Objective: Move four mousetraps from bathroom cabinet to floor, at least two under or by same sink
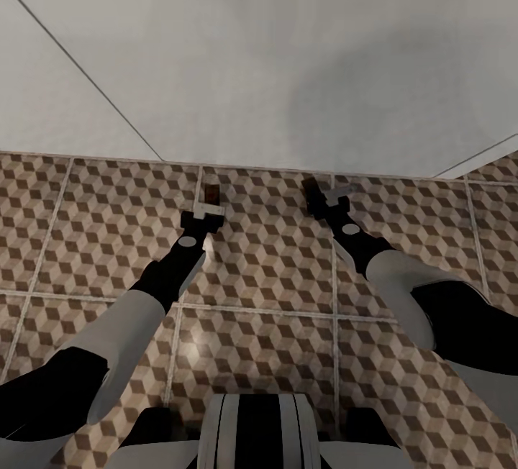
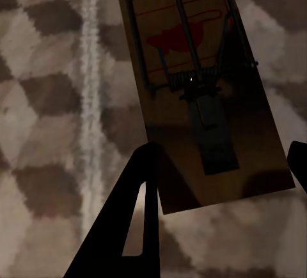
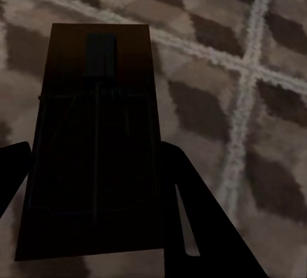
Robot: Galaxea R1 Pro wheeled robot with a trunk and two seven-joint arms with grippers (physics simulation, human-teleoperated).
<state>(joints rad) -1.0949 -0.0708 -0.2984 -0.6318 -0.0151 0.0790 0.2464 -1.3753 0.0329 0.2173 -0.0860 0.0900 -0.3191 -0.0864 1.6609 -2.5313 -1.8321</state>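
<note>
Two mousetraps are in view, one in each gripper, low over the cube-patterned bathroom floor (image 1: 266, 289). In the head view my left gripper (image 1: 207, 210) is shut on a tan mousetrap (image 1: 211, 192) that sticks out past its fingers. The left wrist view shows this mousetrap (image 2: 192, 67) with its black wire and red mark, and a dark finger (image 2: 131, 227) against its edge. My right gripper (image 1: 327, 199) is shut on a second mousetrap (image 1: 311, 188), which is dark with shadow. In the right wrist view that mousetrap (image 3: 96, 124) lies between the fingers (image 3: 192, 220). The other traps and the cabinet are out of view.
A large white surface (image 1: 288, 59) rises from the floor's far edge just beyond both grippers; neither basin nor tap is visible. It shades the tiles under the traps. Pale grout lines (image 1: 332, 289) cross the floor. My trunk (image 1: 259, 433) is at the lower edge.
</note>
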